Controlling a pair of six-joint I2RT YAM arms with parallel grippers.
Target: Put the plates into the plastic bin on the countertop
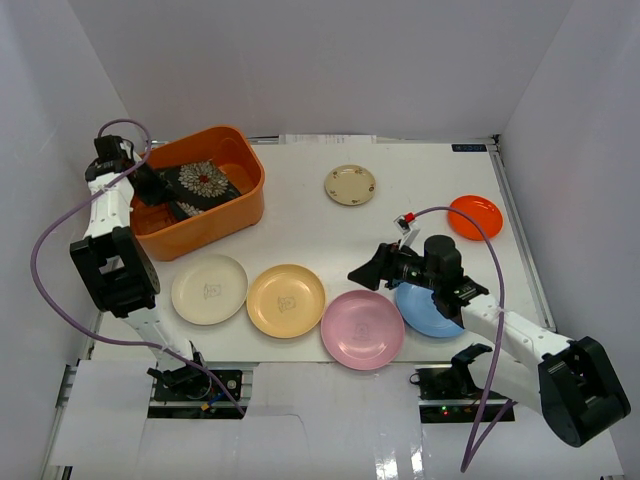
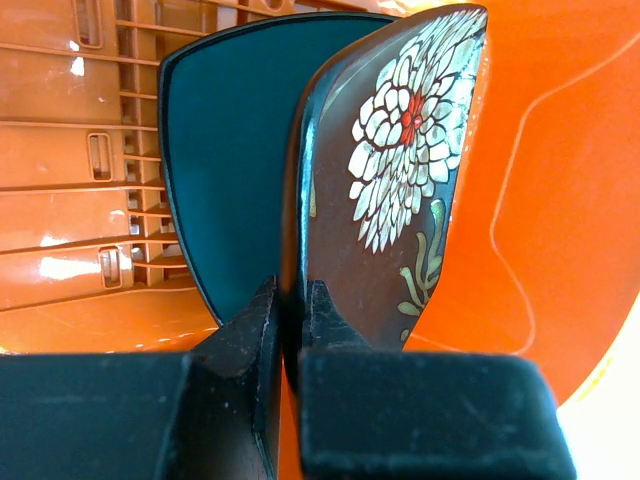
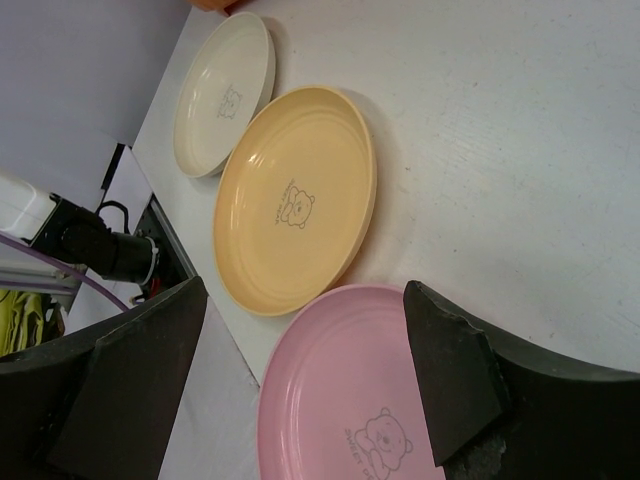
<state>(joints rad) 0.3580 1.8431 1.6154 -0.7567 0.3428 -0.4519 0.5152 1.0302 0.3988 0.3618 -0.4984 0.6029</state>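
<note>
The wrist view shows the left gripper (image 2: 291, 300) clamping the square black floral plate (image 2: 400, 170) inside the orange plastic bin (image 2: 560, 200). The right gripper (image 3: 303, 292) gapes empty above the round pink plate (image 3: 340, 400).

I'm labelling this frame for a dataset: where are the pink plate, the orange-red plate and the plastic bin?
pink plate (image 1: 362, 328), top external view, middle of the dish.
orange-red plate (image 1: 475, 216), top external view, middle of the dish.
plastic bin (image 1: 215, 229), top external view, near outer wall.
</note>
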